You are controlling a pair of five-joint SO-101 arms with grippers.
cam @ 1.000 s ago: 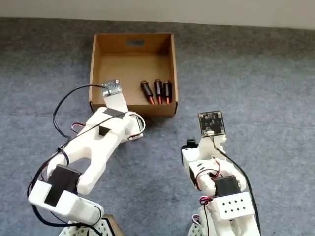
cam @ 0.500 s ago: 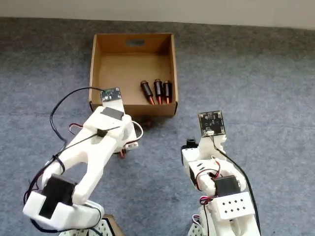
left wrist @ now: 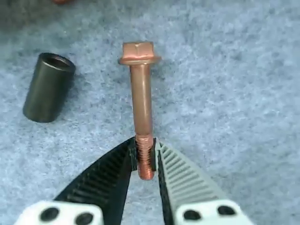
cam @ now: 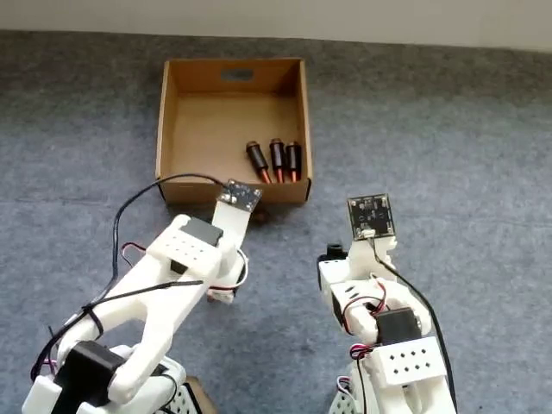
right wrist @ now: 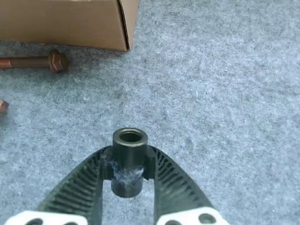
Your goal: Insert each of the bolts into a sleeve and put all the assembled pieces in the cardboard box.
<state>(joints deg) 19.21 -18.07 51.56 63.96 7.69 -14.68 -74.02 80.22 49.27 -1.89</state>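
My left gripper (left wrist: 144, 146) is shut on the threaded end of a copper bolt (left wrist: 140, 93), whose hex head points away from me over the carpet. A loose dark sleeve (left wrist: 48, 87) lies beside that bolt. Between the fingers of my right gripper (right wrist: 128, 151), which is shut on it, a second dark sleeve (right wrist: 129, 139) stands with its open bore facing outward. A spare bolt (right wrist: 35, 62) lies by the cardboard box (right wrist: 65, 21). In the high view the box (cam: 160, 129) holds three assembled pieces (cam: 276, 161), and the left arm sits just in front of it.
Grey carpet covers the whole table. The left arm (cam: 185, 267) sits in front of the box, and the right arm sits apart from it, off to the right. The tip of another copper piece (right wrist: 2, 106) shows at the right wrist view's edge.
The left arm's wrist has pulled back from the box's front wall and swung right, toward the right arm. The right arm has kept still.
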